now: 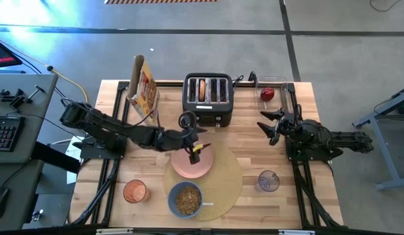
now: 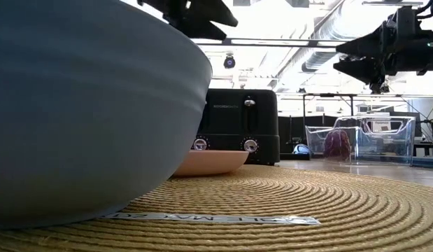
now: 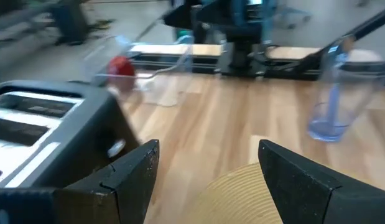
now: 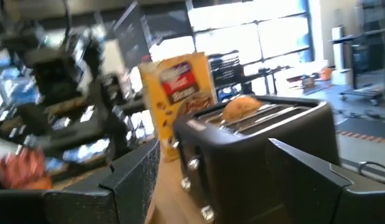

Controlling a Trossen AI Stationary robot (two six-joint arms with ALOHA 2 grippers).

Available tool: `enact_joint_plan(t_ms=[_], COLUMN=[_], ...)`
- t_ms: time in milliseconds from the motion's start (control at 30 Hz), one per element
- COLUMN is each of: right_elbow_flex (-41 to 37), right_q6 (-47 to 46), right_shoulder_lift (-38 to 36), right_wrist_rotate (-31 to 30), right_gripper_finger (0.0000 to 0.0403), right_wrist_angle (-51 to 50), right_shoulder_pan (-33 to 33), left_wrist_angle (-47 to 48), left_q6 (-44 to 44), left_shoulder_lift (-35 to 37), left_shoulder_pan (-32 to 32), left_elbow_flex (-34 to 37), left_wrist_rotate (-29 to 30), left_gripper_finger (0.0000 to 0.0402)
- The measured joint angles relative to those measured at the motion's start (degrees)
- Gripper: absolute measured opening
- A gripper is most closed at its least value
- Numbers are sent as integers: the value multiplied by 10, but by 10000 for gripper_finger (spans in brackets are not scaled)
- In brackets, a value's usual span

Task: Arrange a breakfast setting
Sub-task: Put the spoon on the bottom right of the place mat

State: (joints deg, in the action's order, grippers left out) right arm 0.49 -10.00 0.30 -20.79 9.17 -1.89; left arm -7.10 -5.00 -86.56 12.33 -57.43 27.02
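Placemat (image 1: 222,179) is overlapped by the pink plate (image 1: 190,164) at its 10 o'clock; left gripper (image 1: 197,149) is held wide above it (right gripper (image 1: 269,124) likewise spread, empty).

My low view crops the blue bowl (image 2: 83,105); the bagel (image 1: 202,89) sits half buried in the toaster (image 1: 208,98).

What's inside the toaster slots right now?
The black toaster holds a bagel in one slot near the cereal box side, its top sticking out. The other slots look empty; their depths are hidden.
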Motion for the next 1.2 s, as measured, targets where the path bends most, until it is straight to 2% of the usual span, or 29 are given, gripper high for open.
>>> enact_joint_plan(t_ms=[133,233,367,500,700,933,1200], right_elbow_flex=[0,0,0,3,76,206,366], right_q6=[-21,-52,-95,-96,-67,-54,-240], right_shoulder_lift=[0,0,0,0,10,78,213], right_wrist_rotate=[-17,-16,3,30,50,56,72], right_gripper_finger=[284,284,284,284,284,284,284], right_wrist_angle=[3,-4,-3,57,72,-26,-247], right_shoulder_pan=[0,0,0,0,0,0,0], left_wrist_angle=[-27,-48,-66,-71,-74,-74,-74], left_q6=[25,37,57,67,67,77,100], left_shoulder_lift=[0,0,0,0,0,0,0], left_shoulder_pan=[-28,-49,-76,-103,-129,-135,-135], left_elbow_flex=[0,0,0,0,0,0,0], left_wrist_rotate=[-100,-153,-183,-213,-251,-253,-253], left_gripper_finger=[264,264,264,264,264,264,264])
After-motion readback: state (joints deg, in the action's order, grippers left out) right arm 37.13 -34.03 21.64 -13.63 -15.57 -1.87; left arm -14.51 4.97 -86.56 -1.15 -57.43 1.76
